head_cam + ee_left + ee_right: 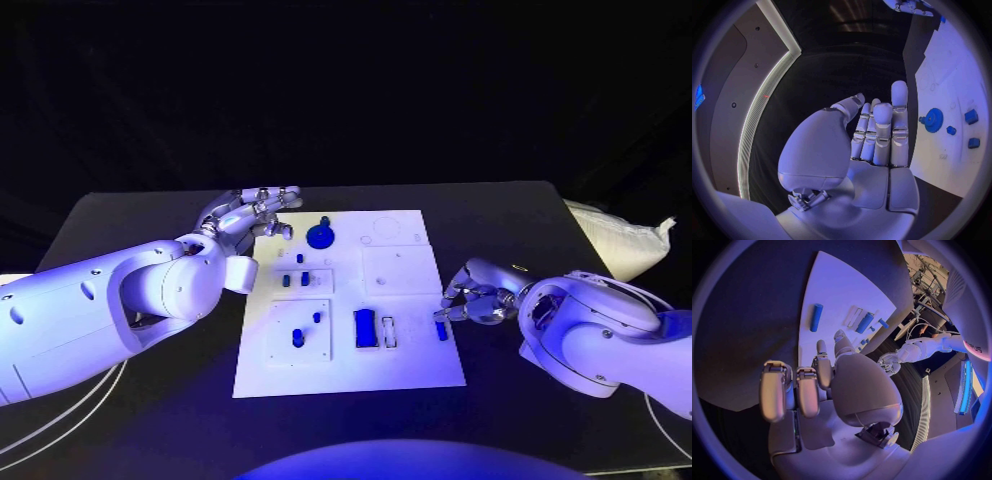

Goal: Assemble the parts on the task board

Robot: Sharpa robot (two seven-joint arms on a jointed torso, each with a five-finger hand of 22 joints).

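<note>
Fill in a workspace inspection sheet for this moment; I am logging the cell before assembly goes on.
Surface: black table, matte.
Job's things: white task board at the centre; blue gear near its far end, blue block nearer, blue pin at its right edge.
Clutter: white bag off the table's right side.
Hands: left hand by the board's far left corner, holding nothing; right hand beside the pin, fingers curled.
Cables: white cables under the left arm.
Surroundings: dark backdrop.

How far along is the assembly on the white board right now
Early to midway, as far as I can tell. Several small blue parts already sit on the task board, including a blue gear. Neither the left hand nor the right hand holds anything. A blue pin lies loose near the board's right edge, probably still to fit.
</note>
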